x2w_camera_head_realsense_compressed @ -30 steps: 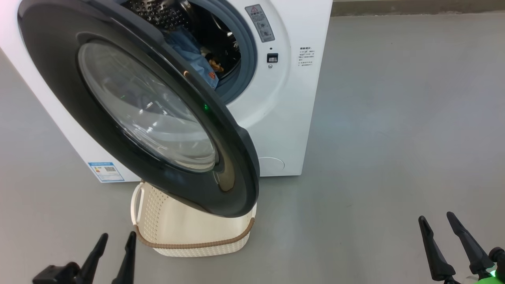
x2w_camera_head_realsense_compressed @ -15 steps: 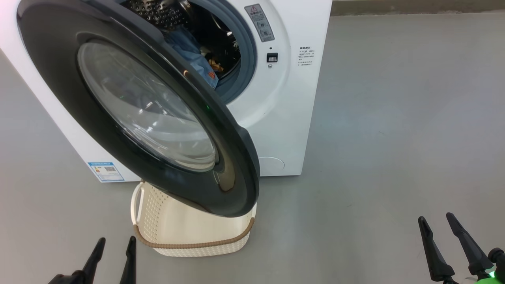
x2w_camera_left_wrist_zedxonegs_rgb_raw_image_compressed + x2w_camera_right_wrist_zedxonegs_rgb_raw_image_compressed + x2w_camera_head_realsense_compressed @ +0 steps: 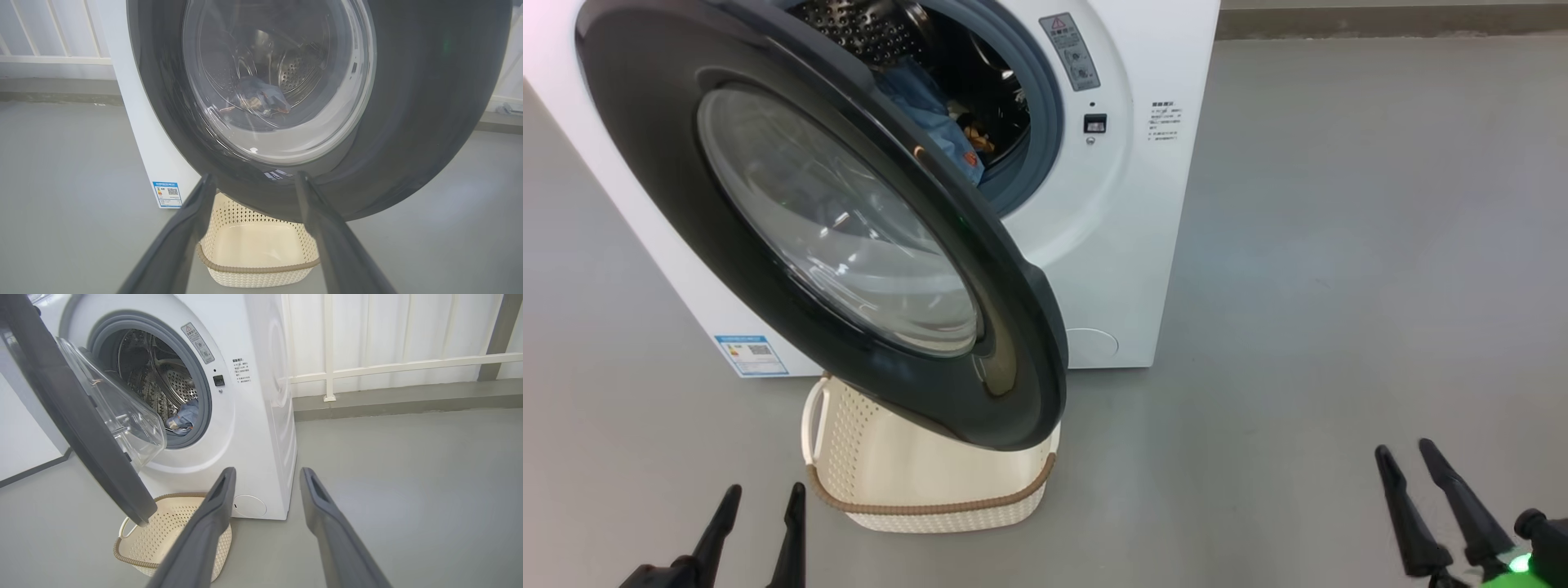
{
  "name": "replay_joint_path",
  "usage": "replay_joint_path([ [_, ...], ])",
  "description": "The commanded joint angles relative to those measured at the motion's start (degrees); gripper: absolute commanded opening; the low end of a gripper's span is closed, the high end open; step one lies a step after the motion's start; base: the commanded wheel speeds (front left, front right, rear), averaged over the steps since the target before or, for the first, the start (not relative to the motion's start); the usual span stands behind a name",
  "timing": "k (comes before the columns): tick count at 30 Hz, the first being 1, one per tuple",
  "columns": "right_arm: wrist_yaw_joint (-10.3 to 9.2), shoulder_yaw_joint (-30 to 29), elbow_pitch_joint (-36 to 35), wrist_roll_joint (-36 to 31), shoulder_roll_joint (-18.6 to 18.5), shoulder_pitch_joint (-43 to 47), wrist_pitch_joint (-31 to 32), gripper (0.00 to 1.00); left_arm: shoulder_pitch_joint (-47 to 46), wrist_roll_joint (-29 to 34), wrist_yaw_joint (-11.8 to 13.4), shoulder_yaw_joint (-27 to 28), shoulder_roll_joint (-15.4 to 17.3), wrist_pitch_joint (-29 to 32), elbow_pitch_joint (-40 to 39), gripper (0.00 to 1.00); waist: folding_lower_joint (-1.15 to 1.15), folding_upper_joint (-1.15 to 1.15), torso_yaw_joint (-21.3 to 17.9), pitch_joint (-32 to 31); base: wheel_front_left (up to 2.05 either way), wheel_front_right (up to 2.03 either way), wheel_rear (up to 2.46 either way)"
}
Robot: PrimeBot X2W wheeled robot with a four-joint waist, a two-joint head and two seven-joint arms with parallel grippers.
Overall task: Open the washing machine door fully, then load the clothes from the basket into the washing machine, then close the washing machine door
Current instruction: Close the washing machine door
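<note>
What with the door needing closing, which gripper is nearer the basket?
The left gripper, close beside the basket; the right gripper sits far off to the side.

Bright, soft light; glare streaks the washing machine door [image 3: 837, 224]; edges seemingly bowed.

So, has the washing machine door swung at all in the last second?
No. The washing machine door keeps its place against the blue label and the basket; the whole head view slid slightly right, so the camera moved.
</note>
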Motion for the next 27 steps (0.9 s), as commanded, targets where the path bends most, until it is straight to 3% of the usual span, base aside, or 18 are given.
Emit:
replay_joint_path([
  [1,0.35,1.5,-1.5,0.6,-1.1,-2.2,-0.3,0.00,-1.2,0.8,-0.1,1.7,0.6,-0.6,-1.9,1.00,0.00,0.00,0.3,-0.1,0.00,0.00,0.00],
  [20,0.35,17.3,-13.8,3.2,1.5,-20.8,-0.3,0.00,-0.5,0.7,-0.1,1.2,-1.4,-0.6,-3.5,1.00,0.00,0.00,8.6,-1.5,0.00,0.00,0.00],
  [23,0.35,22.0,-13.4,3.9,1.9,-21.9,-0.3,0.00,0.0,0.6,-0.1,1.5,-1.9,-0.6,-3.5,1.00,0.00,0.00,9.6,-1.8,0.00,0.00,0.00],
  [25,0.35,27.2,-10.2,4.4,1.7,-22.8,-0.3,0.00,0.4,0.5,-0.1,0.9,-2.4,-0.6,-3.4,1.00,0.00,0.00,10.7,-1.8,0.00,0.00,0.00],
  [27,0.35,28.9,-7.7,4.8,2.0,-23.1,-0.3,0.00,0.4,0.4,-0.1,0.6,-2.6,-0.6,-3.1,1.00,0.00,0.00,11.4,-1.8,0.00,0.00,0.00],
])
